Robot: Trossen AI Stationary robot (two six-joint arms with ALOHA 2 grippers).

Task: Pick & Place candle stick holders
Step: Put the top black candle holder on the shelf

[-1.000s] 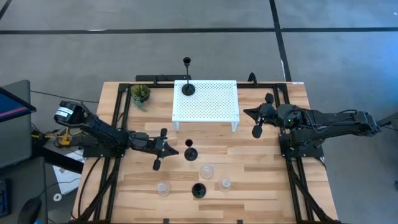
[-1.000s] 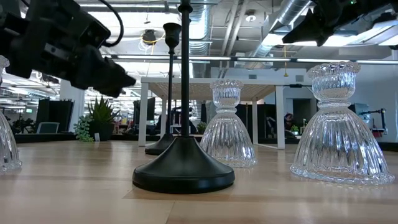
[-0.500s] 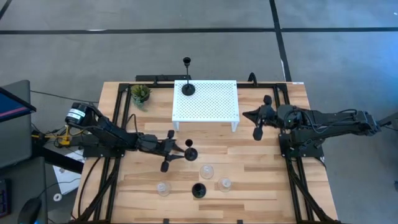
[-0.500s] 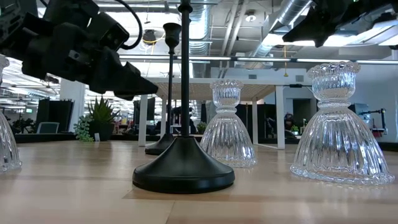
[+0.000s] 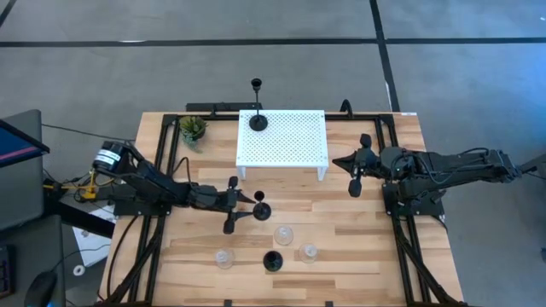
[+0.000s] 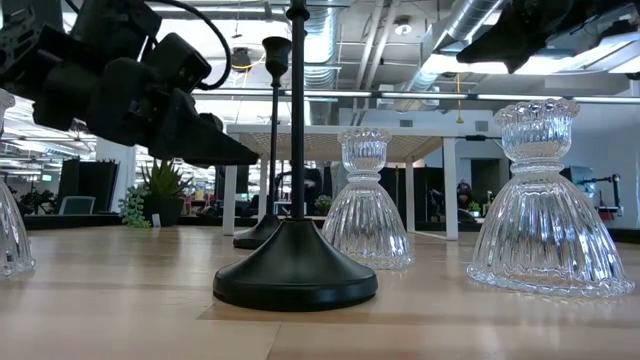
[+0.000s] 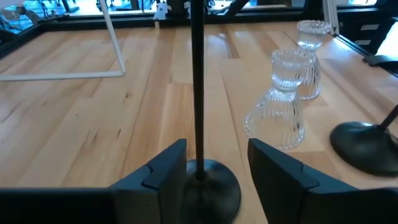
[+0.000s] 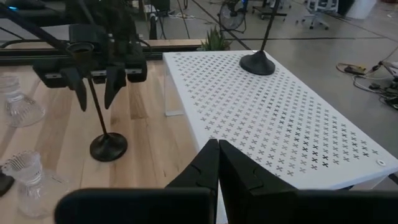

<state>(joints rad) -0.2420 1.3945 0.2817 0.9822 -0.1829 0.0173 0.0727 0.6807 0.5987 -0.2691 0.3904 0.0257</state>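
In the high view the left gripper (image 5: 232, 205) sits left of centre on the wooden tabletop (image 5: 358, 247), its fingers (image 7: 163, 171) spread apart on either side of the thin stem of a black candle stick holder (image 5: 261, 209). The left wrist view shows that stem (image 7: 198, 87) rising between the two fingers with a gap on each side, so nothing is clamped; the round base (image 7: 211, 186) rests flat on the wood.

Lower in the high view, a second black holder (image 5: 272, 259) stands near the bottom centre. Three clear glass holders surround it: one at lower left (image 5: 223, 257), one just above it (image 5: 283, 234) and one to its right (image 5: 309, 252). The third black holder (image 5: 258, 120) stands at the upper left corner of the white perforated rack (image 5: 286, 141) in the upper middle. A small green potted plant (image 5: 193, 129) sits left of the rack.

The right gripper (image 5: 357, 167) hovers at the right of the frame, just beside the rack's right edge, and the right wrist view shows its fingers (image 8: 205, 165) pressed together on nothing.
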